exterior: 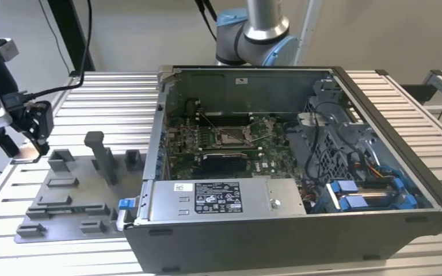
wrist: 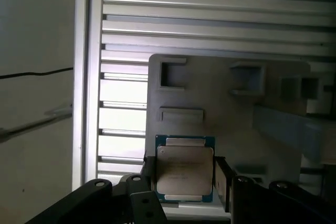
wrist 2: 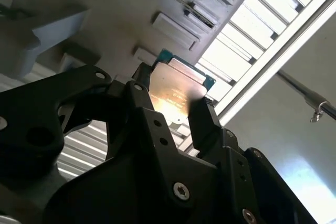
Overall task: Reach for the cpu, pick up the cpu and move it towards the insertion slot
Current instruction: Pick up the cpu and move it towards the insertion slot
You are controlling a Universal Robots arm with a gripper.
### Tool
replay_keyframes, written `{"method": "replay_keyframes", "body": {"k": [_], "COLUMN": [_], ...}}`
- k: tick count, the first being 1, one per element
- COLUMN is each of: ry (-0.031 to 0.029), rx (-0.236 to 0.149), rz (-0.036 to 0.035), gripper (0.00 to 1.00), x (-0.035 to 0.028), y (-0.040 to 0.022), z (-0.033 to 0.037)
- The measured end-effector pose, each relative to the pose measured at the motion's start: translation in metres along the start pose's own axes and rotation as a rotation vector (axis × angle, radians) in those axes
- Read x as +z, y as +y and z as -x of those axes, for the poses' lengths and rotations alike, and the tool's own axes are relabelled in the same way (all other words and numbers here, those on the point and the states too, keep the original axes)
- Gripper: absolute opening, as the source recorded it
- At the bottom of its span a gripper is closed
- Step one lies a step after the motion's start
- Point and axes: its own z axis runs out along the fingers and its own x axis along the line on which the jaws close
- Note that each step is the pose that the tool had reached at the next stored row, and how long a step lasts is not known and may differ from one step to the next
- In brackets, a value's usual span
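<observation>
Above the computer case (exterior: 282, 241), the insertion slot (exterior: 233, 136) is unobstructed; the case's side wall (exterior: 161, 123) and a fixture post (exterior: 98, 150) outside it intervene.

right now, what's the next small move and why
Probably carry the cpu toward the exterior view's right, keeping it high. The gripper looks to have its jaws closed on the cpu's edges, and the cpu hangs clear above the tray. The slot lies inside the case, beyond its near wall.

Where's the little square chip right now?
The cpu is clamped in the gripper in both wrist views, above the grey fixture plate's edge, at the exterior view's left, outside the computer case.
</observation>
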Motion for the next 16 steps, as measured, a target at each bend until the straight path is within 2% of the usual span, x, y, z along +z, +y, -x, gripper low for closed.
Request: {"method": "replay_keyframes", "body": {"k": [8, 16], "ry": [0.0000, 0.0000], "rx": [0.000, 0.000], "rz": [0.0000, 0.0000], "gripper": [0.00, 0.00], "x": [-0.0114, -0.0287], "y": [-0.0001, -0.0002], "z": [0.0000, 0.0000]}}
